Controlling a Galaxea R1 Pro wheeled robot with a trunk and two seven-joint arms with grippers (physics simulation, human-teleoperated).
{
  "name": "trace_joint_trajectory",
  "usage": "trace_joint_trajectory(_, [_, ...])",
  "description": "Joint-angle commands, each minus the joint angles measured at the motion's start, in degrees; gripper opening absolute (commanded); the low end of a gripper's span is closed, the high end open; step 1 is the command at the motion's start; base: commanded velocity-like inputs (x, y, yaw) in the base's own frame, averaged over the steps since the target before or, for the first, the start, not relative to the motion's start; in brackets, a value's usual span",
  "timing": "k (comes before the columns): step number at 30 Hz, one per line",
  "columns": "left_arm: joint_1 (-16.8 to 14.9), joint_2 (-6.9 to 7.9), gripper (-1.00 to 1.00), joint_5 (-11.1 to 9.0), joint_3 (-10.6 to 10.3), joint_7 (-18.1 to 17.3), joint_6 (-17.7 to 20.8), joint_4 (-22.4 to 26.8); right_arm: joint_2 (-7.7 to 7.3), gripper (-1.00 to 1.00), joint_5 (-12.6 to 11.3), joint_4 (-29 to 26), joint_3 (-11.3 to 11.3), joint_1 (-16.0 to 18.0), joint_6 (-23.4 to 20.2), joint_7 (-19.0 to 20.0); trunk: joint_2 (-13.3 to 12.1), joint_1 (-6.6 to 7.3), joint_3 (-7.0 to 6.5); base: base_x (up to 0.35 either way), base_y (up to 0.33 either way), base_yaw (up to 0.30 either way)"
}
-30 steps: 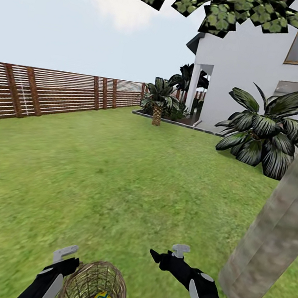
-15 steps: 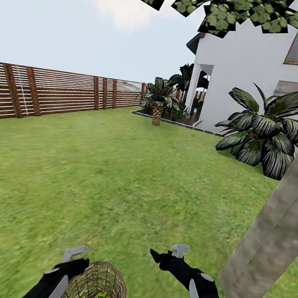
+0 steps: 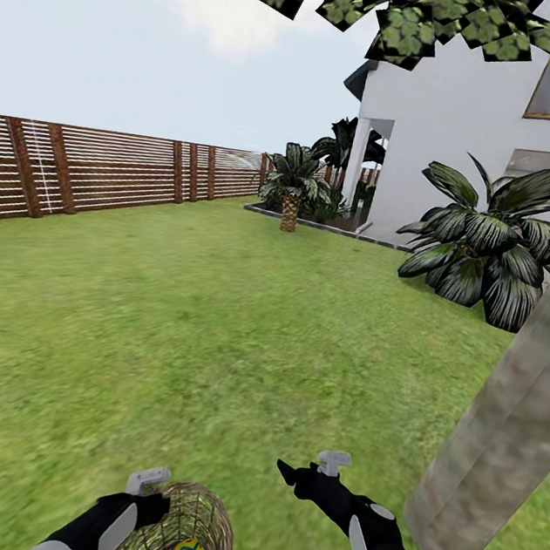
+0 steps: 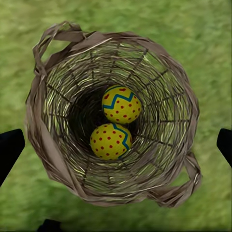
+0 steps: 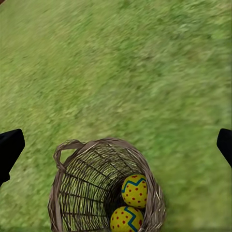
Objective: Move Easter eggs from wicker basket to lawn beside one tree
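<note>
Your left end effector [image 3: 157, 488] hangs right over the basket [image 4: 113, 118], fingers spread wide to either side of the rim, holding nothing. Looking straight down its wrist camera, you've got two eggs on the basket floor: one egg [image 4: 122, 104] touching the other egg [image 4: 110, 141]. The basket stands upright on the lawn [image 3: 215, 319]. Your right end effector [image 3: 309, 474] hovers above the grass beside the basket, fingers wide apart, empty too. The tree trunk [image 3: 508, 424] rises just off to your right, close by. A wooden fence [image 3: 88, 172] lines the far left.
</note>
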State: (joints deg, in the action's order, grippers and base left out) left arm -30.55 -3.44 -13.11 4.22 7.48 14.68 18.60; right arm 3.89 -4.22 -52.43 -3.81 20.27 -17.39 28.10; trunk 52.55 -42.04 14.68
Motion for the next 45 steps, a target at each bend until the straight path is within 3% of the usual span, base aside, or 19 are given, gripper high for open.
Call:
trace_joint_trajectory(1, [-0.1, -0.06, 1.00, -0.3, 0.4, 0.1, 0.3, -0.1, 0.06, 1.00, -0.4, -0.1, -0.2, 0.0, -0.5, 0.2, 0.1, -0.01, 0.08, 0.000, 0.000, 0.000])
trace_joint_trajectory(17, [-0.5, -0.08, 1.00, -0.2, 0.3, -0.2, -2.5, -0.8, 0.06, 1.00, -0.4, -0.1, -0.2, 0.0, -0.5, 0.2, 0.1, -0.01, 0.08, 0.000, 0.000, 0.000])
trace_joint_trajectory(31, [-0.5, -0.07, 1.00, -0.2, 0.3, -0.4, -2.6, -0.8, 0.04, 1.00, -0.7, -0.1, -0.3, 0.0, -0.5, 0.3, 5.7, -3.08, 2.64, 0.000, 0.000, 0.000])
trace_joint_trajectory(45, [-0.5, -0.08, 1.00, 0.0, 0.3, -0.4, -2.9, -0.8, -0.03, 1.00, -0.8, -0.1, -0.3, 0.0, -0.6, -0.1, 11.3, -6.16, 6.27, 0.000, 0.000, 0.000])
